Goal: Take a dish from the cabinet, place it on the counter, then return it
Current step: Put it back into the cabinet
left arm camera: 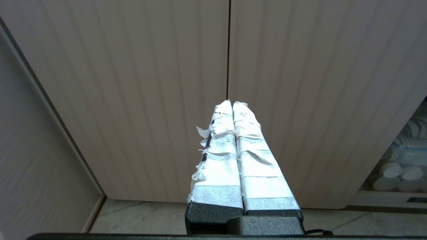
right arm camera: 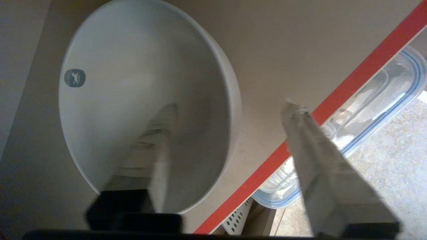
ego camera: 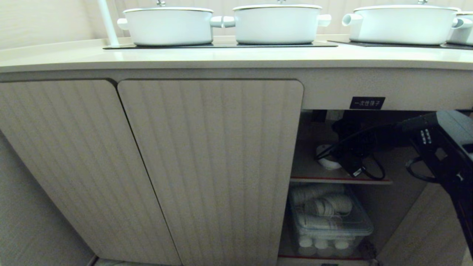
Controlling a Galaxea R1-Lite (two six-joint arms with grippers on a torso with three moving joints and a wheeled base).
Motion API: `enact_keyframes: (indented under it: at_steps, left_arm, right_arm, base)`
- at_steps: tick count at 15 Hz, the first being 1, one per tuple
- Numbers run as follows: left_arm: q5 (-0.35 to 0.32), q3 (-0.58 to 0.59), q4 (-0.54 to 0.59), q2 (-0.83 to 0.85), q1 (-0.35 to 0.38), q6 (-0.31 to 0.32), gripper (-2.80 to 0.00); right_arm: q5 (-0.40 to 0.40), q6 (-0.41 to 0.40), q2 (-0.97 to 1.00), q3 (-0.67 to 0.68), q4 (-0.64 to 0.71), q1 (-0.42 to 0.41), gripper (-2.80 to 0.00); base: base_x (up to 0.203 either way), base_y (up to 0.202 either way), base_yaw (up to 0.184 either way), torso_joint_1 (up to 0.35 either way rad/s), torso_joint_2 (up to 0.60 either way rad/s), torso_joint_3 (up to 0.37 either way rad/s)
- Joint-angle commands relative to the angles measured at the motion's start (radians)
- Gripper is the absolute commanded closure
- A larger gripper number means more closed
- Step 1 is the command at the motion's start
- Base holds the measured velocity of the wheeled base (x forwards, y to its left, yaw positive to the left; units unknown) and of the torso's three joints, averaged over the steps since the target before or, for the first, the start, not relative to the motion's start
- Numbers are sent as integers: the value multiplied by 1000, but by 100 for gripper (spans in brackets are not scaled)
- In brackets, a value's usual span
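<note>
Right hand (right arm camera: 230, 133): we record it reaching into the opened bay of the cabinet (ego camera: 210, 166), fingers spread apart and gripping nothing; one taped finger (right arm camera: 156, 160) lies inside the dish (right arm camera: 133, 100), the other finger stands outside its rim, over the shelf's front edge, so the dish wall sits between the two. Dish: small white bowl, upright on the inner shelf (right arm camera: 300, 50), a small round grey mark on its inner wall; in the head view it shows (ego camera: 327, 162) only partly, behind the black wrist and cables. Shelf: beige board with a red front edge strip. Below it we note a clear plastic lidded box (ego camera: 330, 221) holding stacked white cups. Left hand (left arm camera: 232, 103): parked low before the closed doors, taped fingers pressed together, holding nothing. Cabinet: beige, vertically fluted, round-cornered doors, two closed on the left; a small black label (ego camera: 367, 102) with white lettering above the open bay. Surface (ego camera: 184, 59): long cream-beige top above the cabinet, with inset black panels (ego camera: 221, 45) carrying large white lidded pots (ego camera: 168, 26). Room: pale tiled floor (left arm camera: 140, 216) at the cabinet's foot, a light wall behind the pots.
</note>
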Motion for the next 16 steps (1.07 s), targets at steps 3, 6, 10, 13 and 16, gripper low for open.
enact_keyframes:
  at_steps: [3,6,10,13,16]
  left_arm:
    - [0,0,0,0,0,0,0]
    - [0,0,0,0,0,0,0]
    - [0,0,0,0,1,0,0]
    - [0,0,0,0,0,0,0]
    - [0,0,0,0,0,0,0]
  right_arm:
    - [-7,4,-2,1,0,0,-280]
    - [-27,1,-5,6,-3,3,-280]
    - [-32,-8,-6,16,0,5,-280]
    - [-91,-62,-2,12,-7,13,-280]
    - [-97,-65,-3,12,-7,16,-280]
  base:
    - [0,0,0,0,0,0]
    - [0,0,0,0,0,0]
    - [0,0,0,0,0,0]
    - [0,0,0,0,0,0]
    - [0,0,0,0,0,0]
